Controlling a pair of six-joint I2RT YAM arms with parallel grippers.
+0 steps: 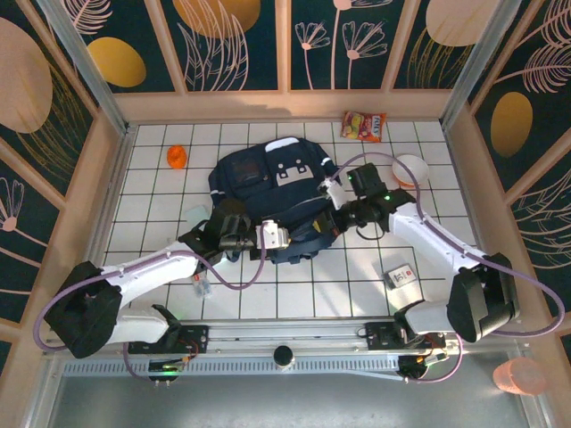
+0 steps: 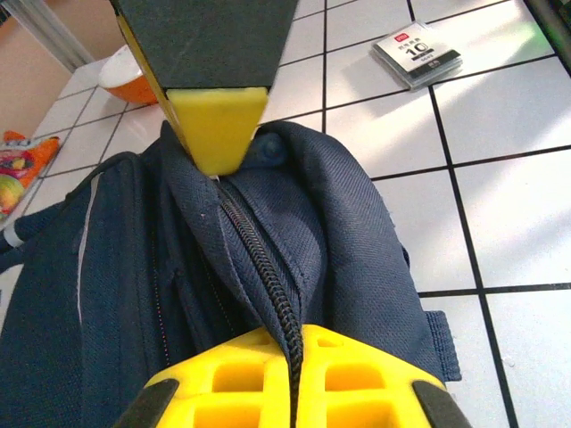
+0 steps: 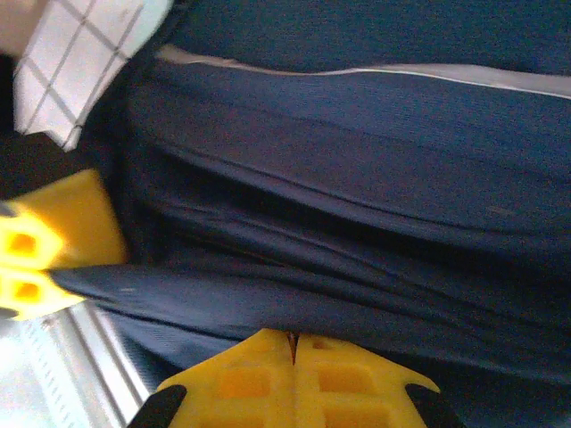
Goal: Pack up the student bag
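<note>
The navy-blue student bag (image 1: 268,183) lies flat in the middle of the tiled table, its white buckle patch facing up. My left gripper (image 1: 297,235) meets the bag's near edge from the left. In the left wrist view it (image 2: 299,337) is shut on the bag's black zipper seam (image 2: 259,259). My right gripper (image 1: 334,221) comes in from the right at the same edge. In the right wrist view it (image 3: 293,341) is shut on a fold of the bag's fabric (image 3: 357,223). The two grippers sit close together and hold the opening's edge.
A snack packet (image 1: 364,126) lies at the back right and a white and orange bowl (image 1: 410,169) stands beside the right arm. An orange object (image 1: 177,157) sits at the back left. A small card box (image 1: 402,275) lies front right. Wooden walls enclose the table.
</note>
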